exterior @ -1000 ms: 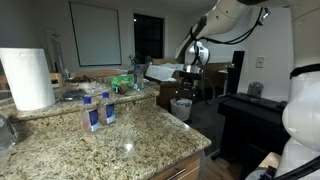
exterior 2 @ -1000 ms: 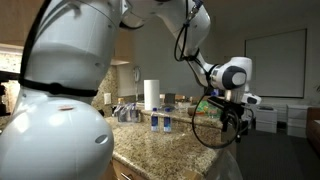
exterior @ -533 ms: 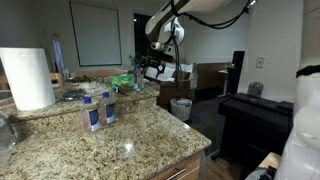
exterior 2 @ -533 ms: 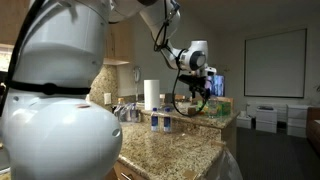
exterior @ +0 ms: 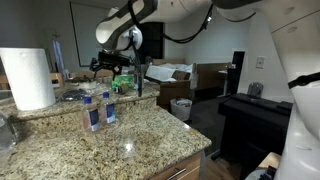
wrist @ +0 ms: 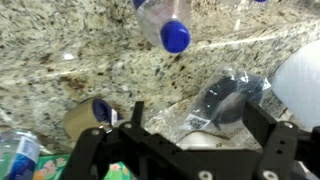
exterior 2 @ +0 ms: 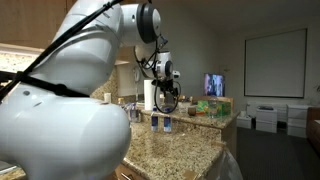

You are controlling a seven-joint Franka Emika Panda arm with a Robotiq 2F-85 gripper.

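Granite surface (wrist: 60,45) carries an upright blue-capped water bottle (wrist: 172,32) near the gripper (wrist: 192,115), whose jaws hang spread and empty; likely light, thin-walled and slick, it is best pinched gently around its stiffer shoulder

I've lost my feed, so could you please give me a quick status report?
Gripper open, empty, above the counter. Blue-capped bottle nearby, untouched. Crushed bottle and tan roll close by.

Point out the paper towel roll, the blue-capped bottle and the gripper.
paper towel roll (exterior: 28,78), in an exterior view, middle of its white side.
blue-capped bottle (wrist: 164,22), wrist view, clear body beside the cap.
gripper (wrist: 192,112), wrist view, midway between its open fingertips.
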